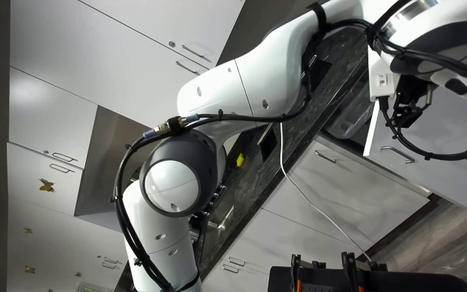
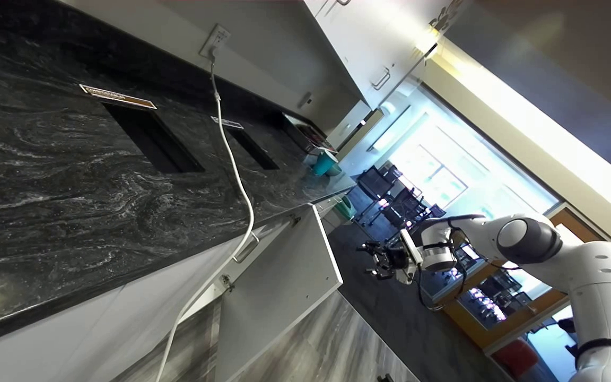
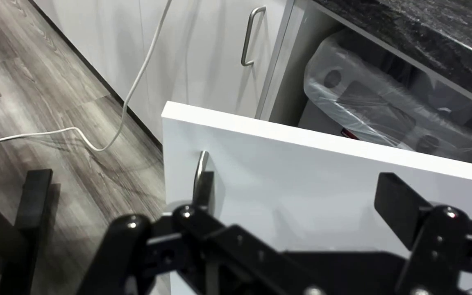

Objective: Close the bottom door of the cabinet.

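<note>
The bottom door [image 3: 309,172] is a large plain white panel, swung open from the cabinet [image 3: 203,65]. It also shows open in both exterior views [image 1: 456,174] [image 2: 284,297]. Its short bar handle [image 3: 200,166] is near the left edge in the wrist view and is partly hidden by a finger. My gripper [image 3: 301,194] is open and empty, its fingers wide apart in front of the door's outer face. In an exterior view the gripper [image 2: 372,261] shows a gap beside the door. I cannot tell whether the finger touches the handle.
A plastic-lined bin [image 3: 338,86] stands inside the open cabinet. A dark stone countertop [image 2: 45,201] runs above. A white cable [image 2: 242,185] hangs over its edge and reaches the wood floor [image 3: 76,172]. A black stand [image 1: 318,280] with clamps is at the bottom of an exterior view.
</note>
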`<control>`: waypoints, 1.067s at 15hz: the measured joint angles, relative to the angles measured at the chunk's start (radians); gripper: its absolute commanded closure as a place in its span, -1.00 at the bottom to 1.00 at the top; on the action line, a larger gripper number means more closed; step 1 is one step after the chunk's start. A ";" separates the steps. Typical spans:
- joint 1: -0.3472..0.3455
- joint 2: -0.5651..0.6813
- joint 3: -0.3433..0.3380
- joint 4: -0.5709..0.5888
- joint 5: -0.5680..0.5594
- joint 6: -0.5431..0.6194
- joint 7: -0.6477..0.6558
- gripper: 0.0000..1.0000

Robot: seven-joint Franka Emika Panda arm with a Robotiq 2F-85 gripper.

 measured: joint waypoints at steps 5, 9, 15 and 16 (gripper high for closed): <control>0.007 0.024 0.001 0.016 0.000 0.000 0.000 -1.00; 0.007 0.038 0.001 0.016 0.000 0.007 0.000 -1.00; 0.001 0.097 0.001 0.016 0.028 0.016 0.000 -0.17; 0.001 0.104 0.001 0.016 0.036 0.016 -0.001 0.01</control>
